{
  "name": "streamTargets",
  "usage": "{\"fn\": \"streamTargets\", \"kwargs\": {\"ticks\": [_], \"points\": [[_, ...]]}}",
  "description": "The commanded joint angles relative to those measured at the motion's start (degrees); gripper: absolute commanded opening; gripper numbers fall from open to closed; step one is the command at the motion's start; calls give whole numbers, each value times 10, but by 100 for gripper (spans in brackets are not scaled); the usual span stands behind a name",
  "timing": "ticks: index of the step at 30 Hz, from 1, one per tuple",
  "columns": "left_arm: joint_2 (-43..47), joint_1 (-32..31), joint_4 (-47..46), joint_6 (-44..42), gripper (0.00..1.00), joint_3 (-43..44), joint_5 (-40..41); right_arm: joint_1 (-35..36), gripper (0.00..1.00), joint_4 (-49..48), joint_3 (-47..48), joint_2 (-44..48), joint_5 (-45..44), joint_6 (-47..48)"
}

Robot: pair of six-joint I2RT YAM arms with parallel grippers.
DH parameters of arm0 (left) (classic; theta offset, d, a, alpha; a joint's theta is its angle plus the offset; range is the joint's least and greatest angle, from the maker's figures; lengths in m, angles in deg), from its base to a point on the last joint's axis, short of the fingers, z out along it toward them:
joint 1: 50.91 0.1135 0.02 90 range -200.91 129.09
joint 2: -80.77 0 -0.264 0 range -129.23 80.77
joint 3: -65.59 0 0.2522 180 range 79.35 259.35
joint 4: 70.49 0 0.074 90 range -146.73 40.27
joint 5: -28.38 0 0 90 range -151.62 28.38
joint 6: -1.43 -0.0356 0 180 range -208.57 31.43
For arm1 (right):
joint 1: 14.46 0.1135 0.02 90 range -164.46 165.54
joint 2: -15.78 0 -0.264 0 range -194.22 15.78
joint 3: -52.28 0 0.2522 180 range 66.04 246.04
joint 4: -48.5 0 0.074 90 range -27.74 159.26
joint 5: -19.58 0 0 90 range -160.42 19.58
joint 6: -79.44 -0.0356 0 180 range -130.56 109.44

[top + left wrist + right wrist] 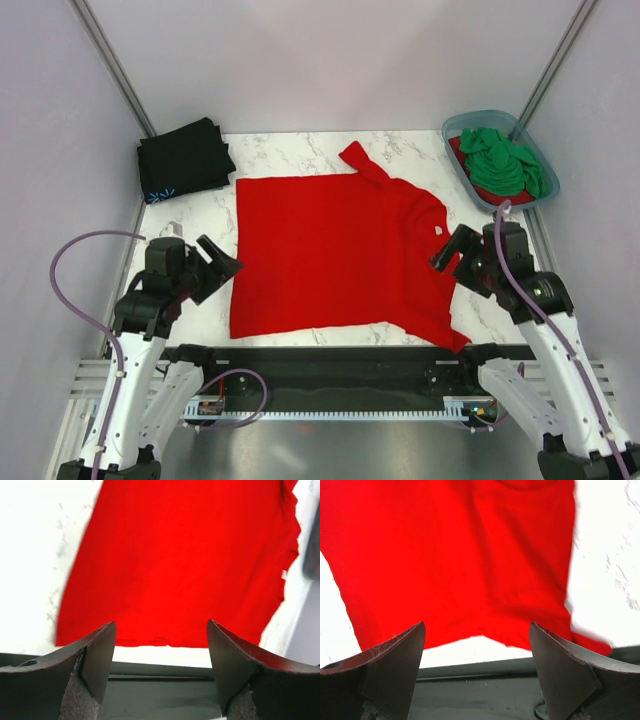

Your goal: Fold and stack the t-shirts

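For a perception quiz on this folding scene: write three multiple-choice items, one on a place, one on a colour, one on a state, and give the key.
1. Where does the folded black t-shirt lie?
A. At the far left corner of the table.
B. At the near right corner.
C. In the middle.

2. What colour is the cloth uppermost in the tub?
A. Black.
B. Green.
C. White.

3. How do the left gripper and the right gripper stand?
A. Both open, holding nothing.
B. Both shut on cloth.
C. Left shut, right open.

Key:
1 A, the top view shows it on the marble by the far left wall.
2 B, a crumpled green t-shirt lies on top there.
3 A, each wrist view shows jaws wide apart with nothing between, the flat red t-shirt beyond them.
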State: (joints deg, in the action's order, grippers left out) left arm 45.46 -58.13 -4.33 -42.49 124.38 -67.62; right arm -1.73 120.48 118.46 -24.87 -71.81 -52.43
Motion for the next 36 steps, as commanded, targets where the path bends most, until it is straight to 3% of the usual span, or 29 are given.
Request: {"fn": "streamTargets", "kwargs": {"ticks": [1,3,6,10,14,18,21,24,36], "points": [[-22,0,17,-104,79,45,41,4,91,-128,36,-101,29,37],[-27,0,0,-147,79,54,54,49,91,-174,66,-176,26,45],[-35,0,-32,-153,78,54,71,123,92,-186,192,-348,-58,86],[-33,0,-67,-158,77,28,65,131,92,-190,423,-606,-84,117],[-27,1,-65,-152,75,25,106,132,90,-190,653,-824,6,134],[-11,1,-66,-150,74,22,114,131,89,-195,916,-1009,1,137],[-5,1,-66,-148,74,22,120,129,90,-259,940,-1070,-28,127],[-5,1,-66,-148,73,21,119,129,89,-364,865,-1066,-54,131],[-20,1,-66,-148,71,20,113,128,86,-435,896,-1139,-188,219]]}}
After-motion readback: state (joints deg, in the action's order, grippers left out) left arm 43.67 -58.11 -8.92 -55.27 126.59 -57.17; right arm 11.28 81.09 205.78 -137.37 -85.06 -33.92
